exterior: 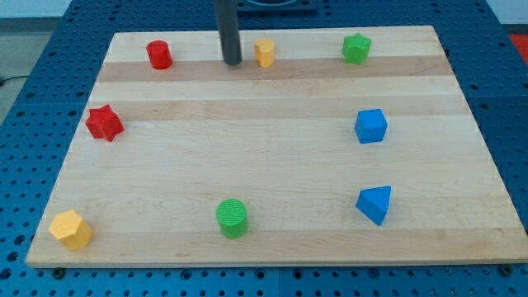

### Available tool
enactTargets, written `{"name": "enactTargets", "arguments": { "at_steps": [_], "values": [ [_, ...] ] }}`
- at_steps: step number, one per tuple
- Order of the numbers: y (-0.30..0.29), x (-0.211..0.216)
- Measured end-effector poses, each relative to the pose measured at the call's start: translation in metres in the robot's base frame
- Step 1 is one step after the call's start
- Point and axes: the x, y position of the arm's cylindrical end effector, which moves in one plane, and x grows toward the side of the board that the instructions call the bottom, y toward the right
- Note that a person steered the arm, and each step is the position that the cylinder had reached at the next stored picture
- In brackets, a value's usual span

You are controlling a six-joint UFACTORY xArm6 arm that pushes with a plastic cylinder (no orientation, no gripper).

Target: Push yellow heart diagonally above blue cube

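Observation:
The yellow heart (264, 52) sits near the view's top edge of the wooden board, a little left of centre. The blue cube (370, 126) sits at the view's right, lower than the heart and well to its right. My tip (232, 62) is the lower end of the dark rod, just to the left of the yellow heart, a small gap apart from it.
A red cylinder (159, 54) is at the top left, a green star-like block (356, 48) at the top right, a red star (104, 123) at the left, a yellow hexagonal block (71, 229) at the bottom left, a green cylinder (232, 218) at the bottom centre, a blue triangular block (375, 204) at the lower right.

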Motion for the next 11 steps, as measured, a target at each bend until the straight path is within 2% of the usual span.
{"name": "enactTargets", "arguments": {
  "at_steps": [2, 3, 6, 7, 8, 9, 10, 11],
  "values": [
    [0.058, -0.006],
    [0.081, -0.022],
    [0.098, -0.072],
    [0.119, -0.066],
    [0.137, -0.017],
    [0.135, -0.015],
    [0.073, -0.051],
    [0.056, 0.005]
  ]
}}
